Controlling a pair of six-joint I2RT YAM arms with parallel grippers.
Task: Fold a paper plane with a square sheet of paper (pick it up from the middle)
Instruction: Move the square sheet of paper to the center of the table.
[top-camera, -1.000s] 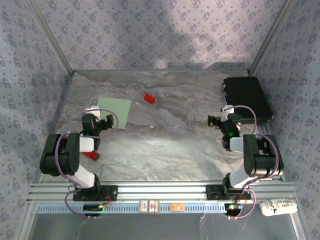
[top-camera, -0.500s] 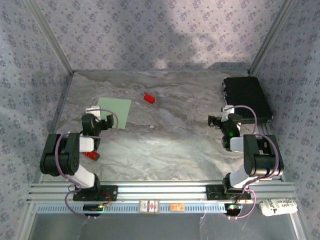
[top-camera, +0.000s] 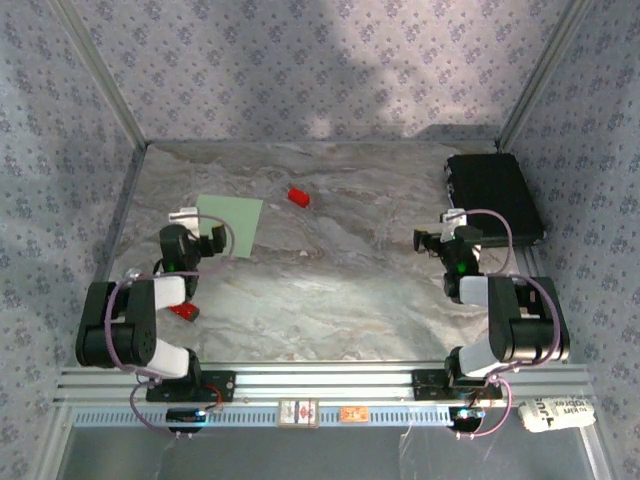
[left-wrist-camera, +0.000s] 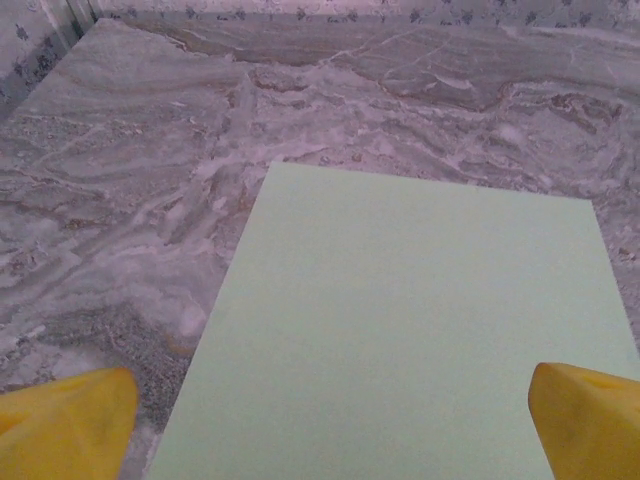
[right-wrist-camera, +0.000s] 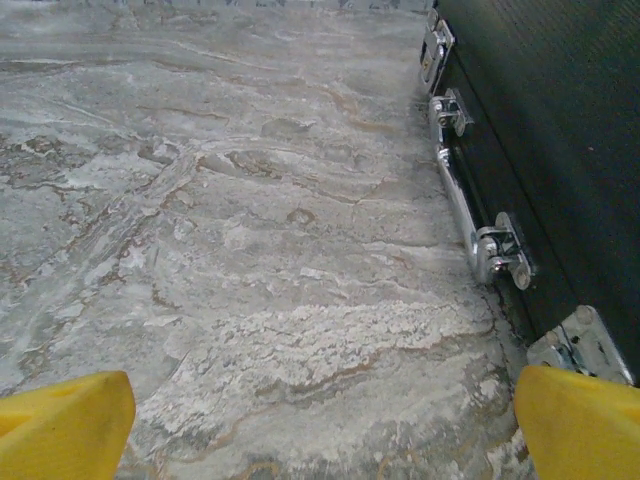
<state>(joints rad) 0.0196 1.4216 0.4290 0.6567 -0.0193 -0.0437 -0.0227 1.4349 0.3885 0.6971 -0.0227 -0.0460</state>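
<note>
The square sheet of paper (top-camera: 231, 224) is lying flat and unfolded on the left half of the table (top-camera: 340, 290), nearer the far edge than the near one, with no crease showing. The left gripper (top-camera: 199, 229) is hanging at the sheet's left edge, by its near left corner, with its jaws spread wide and holding nothing. In the left wrist view its yellow fingertips (left-wrist-camera: 62, 420) are sitting at the two bottom corners. The one on the left of that view is over bare marble just outside one edge of the paper, and the other is over the opposite edge. Neither is touching the surface. The pale-green sheet is running between them.

The right gripper (top-camera: 440, 231) is hanging over the right half of the table, well apart from the paper, its jaws also spread wide and empty. Its yellow fingertips (right-wrist-camera: 60, 425) are framing bare marble. A black case (top-camera: 495, 195) with metal latches is lying just beside it along the right edge, toward the far right corner.

A small red block (top-camera: 298, 196) is lying near the sheet's far right corner, apart from it. Another small red thing (top-camera: 182, 311) is sitting by the left arm, near the left edge.
</note>
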